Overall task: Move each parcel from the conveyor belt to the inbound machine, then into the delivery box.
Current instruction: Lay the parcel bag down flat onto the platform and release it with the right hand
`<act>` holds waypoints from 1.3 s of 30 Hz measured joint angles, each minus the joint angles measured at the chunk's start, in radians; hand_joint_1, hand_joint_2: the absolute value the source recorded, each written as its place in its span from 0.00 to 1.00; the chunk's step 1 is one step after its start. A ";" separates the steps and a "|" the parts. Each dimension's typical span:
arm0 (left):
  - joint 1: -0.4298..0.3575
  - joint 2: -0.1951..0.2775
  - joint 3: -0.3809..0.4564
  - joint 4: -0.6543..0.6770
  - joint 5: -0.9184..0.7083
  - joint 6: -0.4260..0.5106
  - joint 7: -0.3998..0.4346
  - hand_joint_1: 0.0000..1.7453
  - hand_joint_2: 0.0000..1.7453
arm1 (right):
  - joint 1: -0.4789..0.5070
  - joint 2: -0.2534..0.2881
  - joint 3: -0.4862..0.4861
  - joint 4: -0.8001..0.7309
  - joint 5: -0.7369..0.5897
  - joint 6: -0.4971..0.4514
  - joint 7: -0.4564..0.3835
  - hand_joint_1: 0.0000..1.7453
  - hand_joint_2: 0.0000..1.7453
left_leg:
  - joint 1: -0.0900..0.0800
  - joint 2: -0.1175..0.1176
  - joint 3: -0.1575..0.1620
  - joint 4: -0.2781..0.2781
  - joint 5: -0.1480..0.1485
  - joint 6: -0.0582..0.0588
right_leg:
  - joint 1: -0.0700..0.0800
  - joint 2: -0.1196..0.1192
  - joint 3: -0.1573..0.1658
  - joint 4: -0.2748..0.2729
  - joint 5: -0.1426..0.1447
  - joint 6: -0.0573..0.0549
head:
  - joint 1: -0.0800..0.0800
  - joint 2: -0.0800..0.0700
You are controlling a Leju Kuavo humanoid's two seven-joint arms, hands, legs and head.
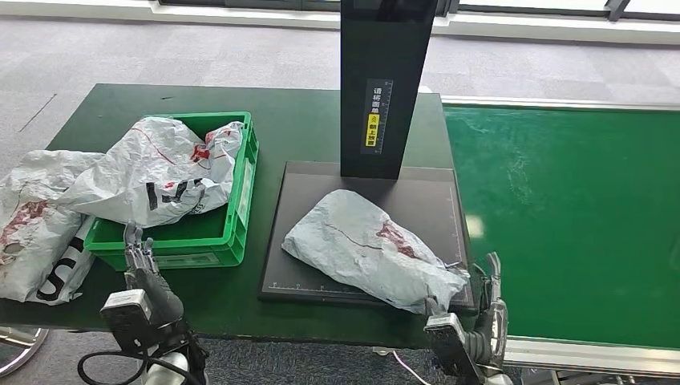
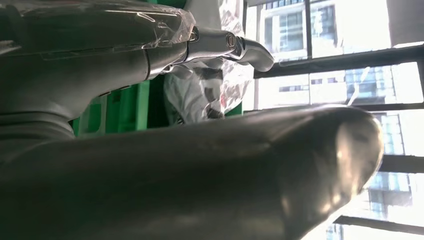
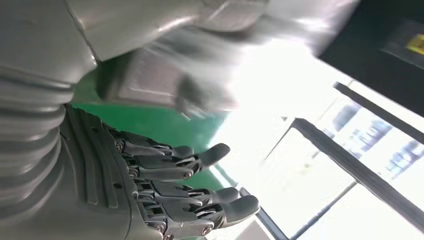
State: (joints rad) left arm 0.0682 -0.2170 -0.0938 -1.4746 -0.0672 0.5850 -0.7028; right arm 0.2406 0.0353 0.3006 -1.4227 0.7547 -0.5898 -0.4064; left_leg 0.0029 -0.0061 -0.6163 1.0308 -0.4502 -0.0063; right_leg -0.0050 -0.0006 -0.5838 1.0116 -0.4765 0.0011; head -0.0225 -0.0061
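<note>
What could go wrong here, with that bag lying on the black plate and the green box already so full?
The parcel overhangs the near edge of the scanner plate beside the right hand; a clumsy grab might drag it off the table. The green crate already holds a big parcel spilling over its rim, so another may slide out. A further parcel lies outside it on the table.

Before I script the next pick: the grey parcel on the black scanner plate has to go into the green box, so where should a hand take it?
Probably by the bunched corner of the grey parcel that overhangs the plate's near right edge, coming from the robot's side. It lies flat and limp elsewhere, and the open right hand is already beside that corner.
</note>
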 joint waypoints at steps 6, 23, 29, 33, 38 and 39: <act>0.004 0.003 -0.015 -0.026 -0.004 0.007 0.000 0.00 0.00 | 0.024 -0.007 0.003 -0.083 -0.005 -0.002 -0.008 0.00 1.00 | 0.000 0.000 0.000 0.000 0.000 0.000 | 0.000 0.000 0.000 0.000 0.000 0.000 | 0.000 0.000; -0.359 0.053 -0.311 0.377 -0.748 -0.433 0.182 0.00 1.00 | 0.193 -0.015 -0.002 -0.464 -0.186 -0.108 -0.258 0.00 1.00 | -0.002 0.000 0.001 0.000 0.002 0.002 | -0.002 0.000 -0.001 0.000 0.003 0.002 | 0.000 0.000; -0.479 0.037 -0.507 0.457 -0.766 -0.518 0.156 0.00 1.00 | 0.250 -0.011 -0.023 -0.588 -0.241 -0.110 -0.292 0.00 1.00 | -0.002 0.003 0.000 0.000 0.001 0.002 | -0.002 0.003 -0.001 0.000 0.004 0.003 | 0.000 0.000; -0.502 0.038 -0.563 0.442 -0.752 -0.530 0.208 0.00 1.00 | 0.265 -0.012 -0.024 -0.619 -0.246 -0.103 -0.292 0.00 1.00 | -0.002 0.002 0.000 0.000 0.001 0.002 | -0.002 0.003 -0.001 0.000 0.003 0.002 | 0.000 0.000; -0.514 0.042 -0.599 0.460 -0.754 -0.522 0.217 0.00 1.00 | 0.267 -0.016 -0.024 -0.636 -0.258 -0.064 -0.292 0.00 1.00 | -0.002 0.003 0.000 0.000 0.001 0.002 | -0.002 0.003 -0.001 0.000 0.003 0.002 | 0.000 0.000; -0.516 0.042 -0.603 0.473 -0.757 -0.520 0.219 0.00 1.00 | 0.264 -0.018 -0.024 -0.637 -0.261 -0.040 -0.292 0.00 1.00 | -0.002 0.003 0.001 0.000 0.001 0.002 | -0.002 0.003 0.000 0.000 0.003 0.002 | 0.000 0.000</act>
State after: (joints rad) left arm -0.4480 -0.1751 -0.6967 -1.0013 -0.8246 0.0650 -0.4834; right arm 0.5049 0.0175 0.2762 -2.0596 0.4938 -0.6302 -0.6989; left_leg 0.0007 -0.0034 -0.6158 1.0310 -0.4489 -0.0042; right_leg -0.0071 0.0024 -0.5842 1.0117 -0.4735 0.0032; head -0.0225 -0.0061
